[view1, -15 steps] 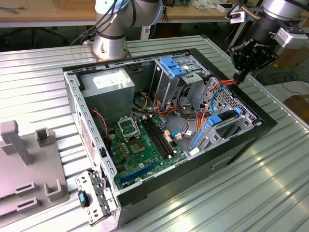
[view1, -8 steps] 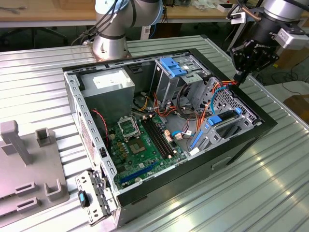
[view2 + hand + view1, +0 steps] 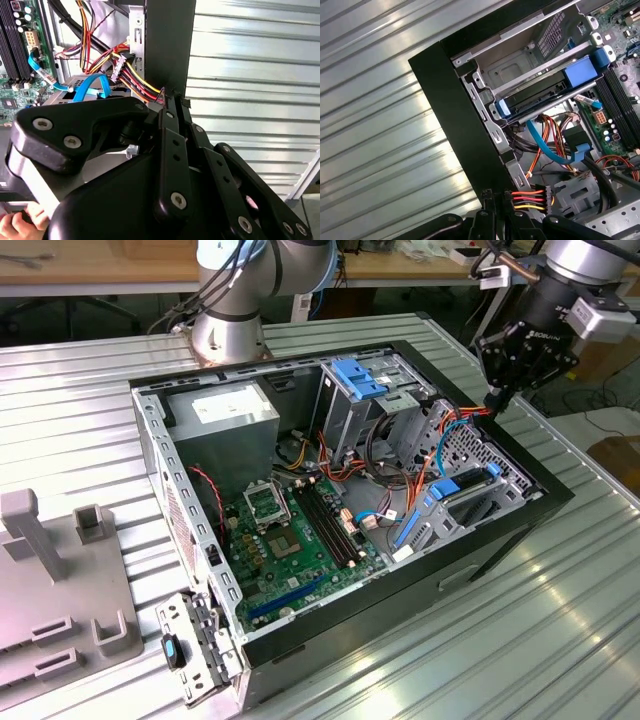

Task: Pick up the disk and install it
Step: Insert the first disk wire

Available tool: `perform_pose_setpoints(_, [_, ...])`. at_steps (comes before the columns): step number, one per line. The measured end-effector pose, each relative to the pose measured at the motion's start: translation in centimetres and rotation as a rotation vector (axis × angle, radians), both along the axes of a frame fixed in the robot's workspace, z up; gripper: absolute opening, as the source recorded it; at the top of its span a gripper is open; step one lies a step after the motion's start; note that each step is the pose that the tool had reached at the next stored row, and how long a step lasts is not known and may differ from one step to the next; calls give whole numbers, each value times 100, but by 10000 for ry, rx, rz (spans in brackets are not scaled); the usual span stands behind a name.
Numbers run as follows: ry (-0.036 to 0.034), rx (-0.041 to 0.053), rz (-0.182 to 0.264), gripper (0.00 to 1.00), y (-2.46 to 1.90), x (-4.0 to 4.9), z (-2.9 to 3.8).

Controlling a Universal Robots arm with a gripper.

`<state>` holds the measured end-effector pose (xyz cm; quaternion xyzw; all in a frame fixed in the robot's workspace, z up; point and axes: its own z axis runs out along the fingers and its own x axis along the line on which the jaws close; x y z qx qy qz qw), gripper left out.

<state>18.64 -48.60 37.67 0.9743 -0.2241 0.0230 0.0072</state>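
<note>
Ribbed metal table [image 3: 520, 640] bears an open computer case [image 3: 400, 608]; the gripper [image 3: 494, 400], clenched on a cable connector, is at its rim, near the bay-seated disk [image 3: 540, 94].

Glossy ribbed metal table [image 3: 560, 640], matt black end effector [image 3: 497, 400]

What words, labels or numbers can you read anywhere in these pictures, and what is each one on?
No text here can be read with confidence.
On the black gripper: white lettering on its body, too small to read.
On the grey metal power supply box: a white label, print too small to read.
On the green motherboard: white markings, too small to read.
</note>
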Motion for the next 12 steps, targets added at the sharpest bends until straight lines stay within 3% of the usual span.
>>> perform_pose_setpoints(12, [0,1,-632,17,0,-1,-3])
